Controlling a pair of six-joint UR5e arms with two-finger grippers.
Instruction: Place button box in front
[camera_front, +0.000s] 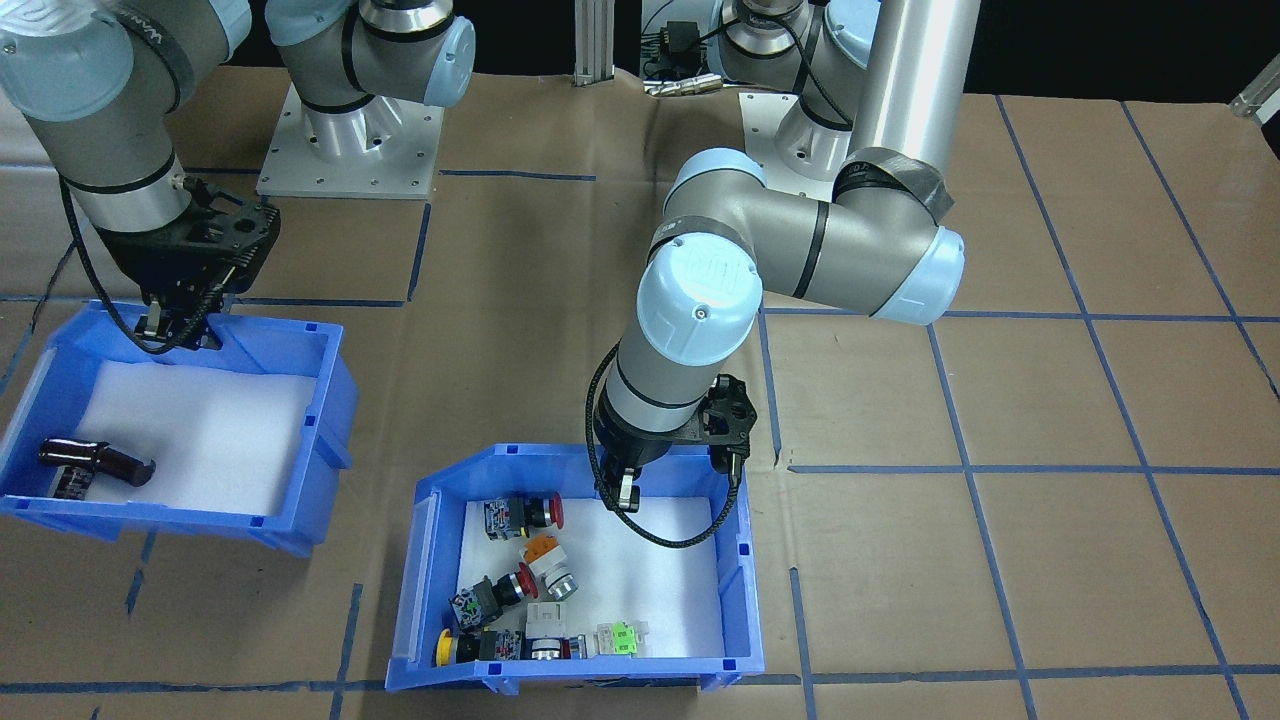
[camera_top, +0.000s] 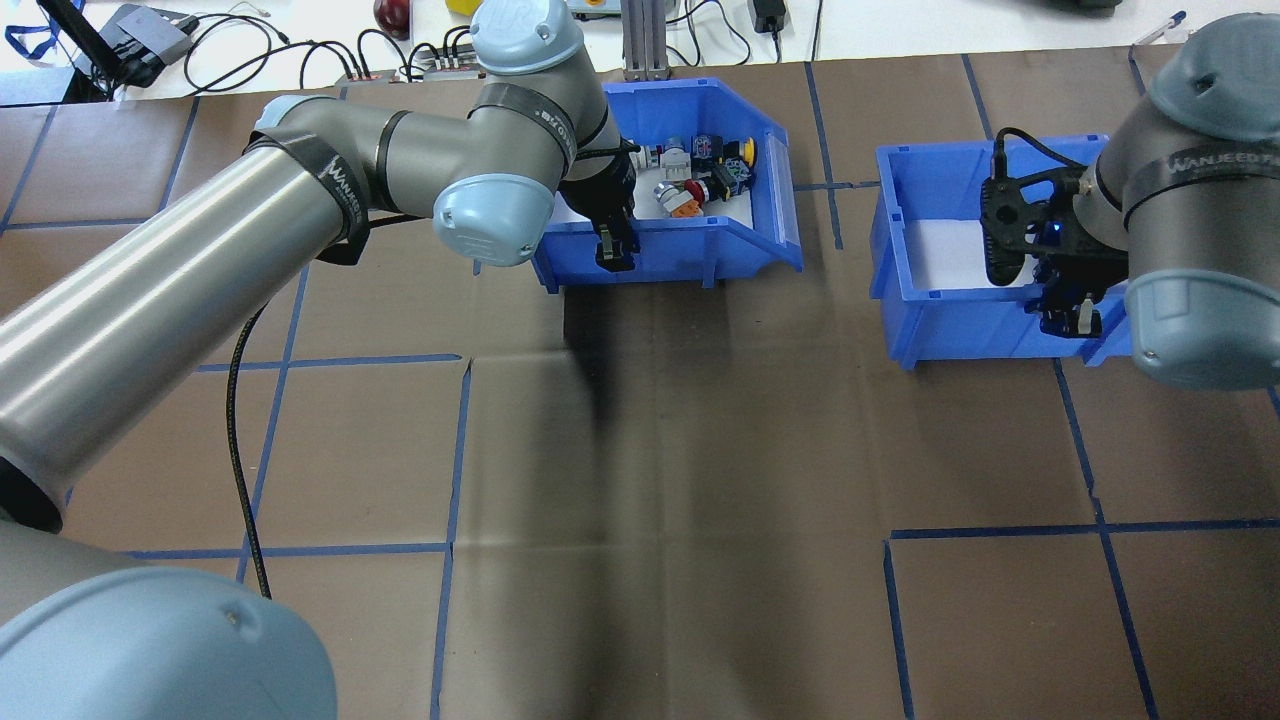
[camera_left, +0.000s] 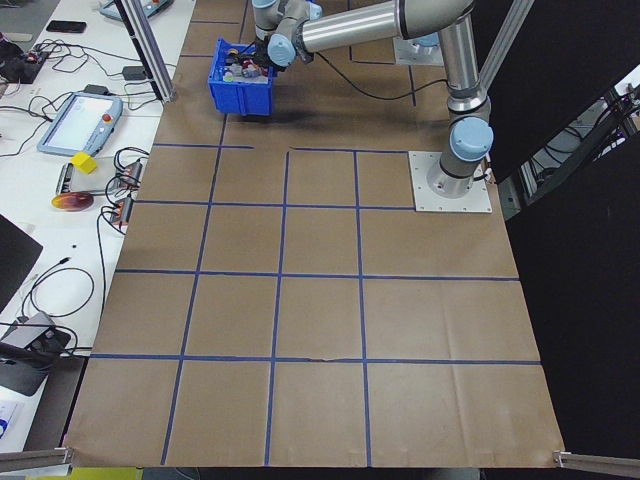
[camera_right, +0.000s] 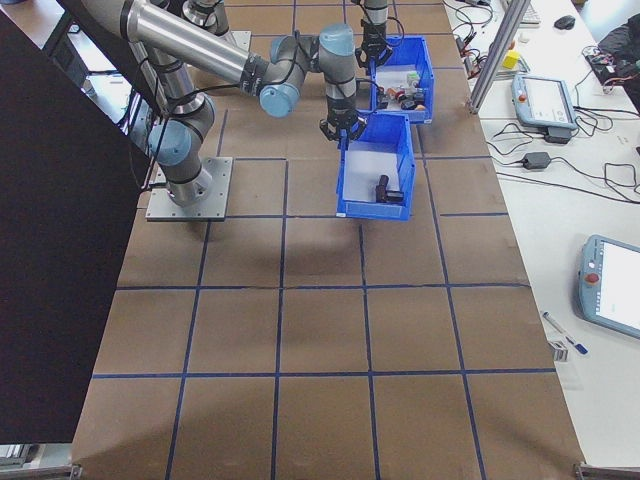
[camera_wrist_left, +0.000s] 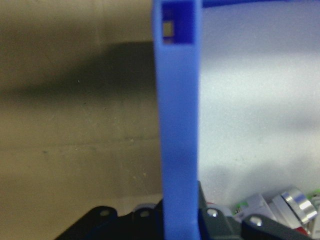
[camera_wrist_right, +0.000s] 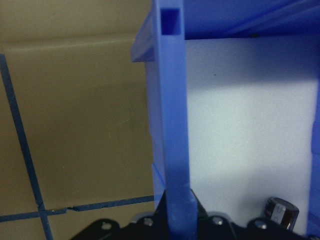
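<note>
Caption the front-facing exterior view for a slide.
Left hand grips the rear wall of the blue plastic button bin; right hand grips the other blue bin holding a dark cylinder.

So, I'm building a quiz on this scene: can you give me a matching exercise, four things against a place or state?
Things:
1. left gripper
2. right gripper
3. yellow-capped button
4. dark cylinder

Places or states:
A. lies in the other bin
B. on the button box wall
C. on the other bin's wall
D. lies in the button box

Pairs: 1-B, 2-C, 3-D, 4-A

left gripper (camera_front: 628, 492) fingers astride button box (camera_front: 740, 560) wall
</note>
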